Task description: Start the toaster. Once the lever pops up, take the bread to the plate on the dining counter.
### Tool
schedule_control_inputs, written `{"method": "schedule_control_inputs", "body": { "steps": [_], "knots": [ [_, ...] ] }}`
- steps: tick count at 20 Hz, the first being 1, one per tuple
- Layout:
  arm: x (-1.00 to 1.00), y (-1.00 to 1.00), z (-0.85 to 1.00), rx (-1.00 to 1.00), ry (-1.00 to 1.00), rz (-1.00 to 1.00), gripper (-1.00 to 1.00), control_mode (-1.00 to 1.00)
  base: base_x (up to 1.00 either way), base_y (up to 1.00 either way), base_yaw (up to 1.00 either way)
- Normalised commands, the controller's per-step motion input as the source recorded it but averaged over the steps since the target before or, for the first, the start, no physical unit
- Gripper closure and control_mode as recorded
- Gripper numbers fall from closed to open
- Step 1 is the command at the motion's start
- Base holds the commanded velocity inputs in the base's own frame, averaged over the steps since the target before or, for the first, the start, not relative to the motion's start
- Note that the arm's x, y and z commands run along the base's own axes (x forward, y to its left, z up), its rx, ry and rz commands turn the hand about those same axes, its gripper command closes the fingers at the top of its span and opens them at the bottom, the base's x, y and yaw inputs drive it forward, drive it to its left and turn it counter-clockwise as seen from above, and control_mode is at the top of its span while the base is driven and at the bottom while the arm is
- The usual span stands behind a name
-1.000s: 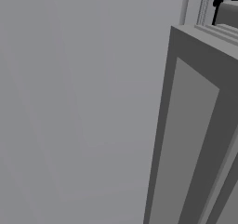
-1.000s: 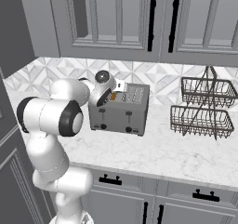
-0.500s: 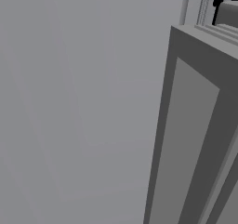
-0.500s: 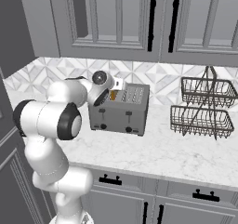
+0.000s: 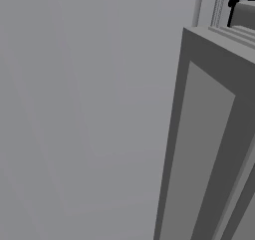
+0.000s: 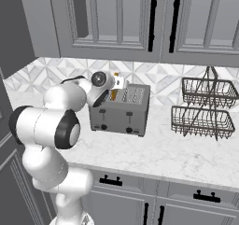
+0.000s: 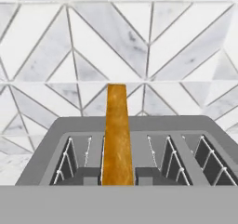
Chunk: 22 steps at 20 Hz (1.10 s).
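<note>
Tiled backsplash (image 7: pixel 153 42), bread (image 7: pixel 116 135) pinched (edge-on), toaster (image 6: pixel 122 109)

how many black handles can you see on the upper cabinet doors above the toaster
2. Both are vertical bars side by side where the two doors meet: one on the left door, one on the right door, above the toaster. More may lie outside the picture.

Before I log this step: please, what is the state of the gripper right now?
Gripper: closed, at the top of the toaster holding the bread slice.
</note>
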Motion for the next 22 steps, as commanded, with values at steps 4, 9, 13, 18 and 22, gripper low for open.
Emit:
{"method": "schedule_control_inputs", "body": {
  "steps": [4,9,13,18,22],
  "knots": [
    [-0.44,-0.01,0.41,0.0,0.0,-0.05,1.0,-1.0,0.0,0.0,0.0],
    [-0.53,0.0,0.57,0.0,0.0,-0.08,1.0,-1.0,0.0,0.0,0.0],
    [-0.39,0.0,0.71,0.0,0.04,-0.09,1.0,-1.0,0.0,0.0,0.0],
    [-0.6,-0.01,0.41,0.0,0.13,-0.05,1.0,-1.0,0.0,0.0,0.0],
    [-0.74,0.0,0.11,0.0,0.12,0.0,1.0,-1.0,0.0,0.0,0.0]
  ]
}}
